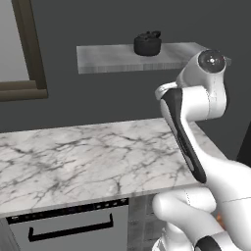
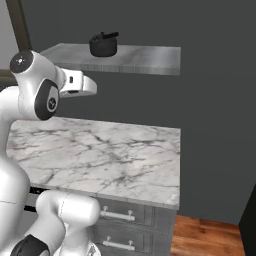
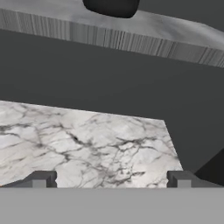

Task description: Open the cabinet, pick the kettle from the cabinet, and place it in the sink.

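Observation:
The kettle is squat and matte black with a straight handle on top. It stands upright on a marble shelf high on the dark wall. In the right base view the kettle sits toward the shelf's left end. In the hand view its black underside shows at the top edge, above the shelf's front lip. My gripper is open with nothing between its fingertips. It hangs over the counter, below and short of the shelf. Whether the shelf belongs to the cabinet I cannot tell. The sink is out of view.
A marble counter spreads under the shelf, and its right end drops to a wooden floor. Drawers with metal handles sit below it. A dark bar handle is under the front edge. A brown window frame is at left.

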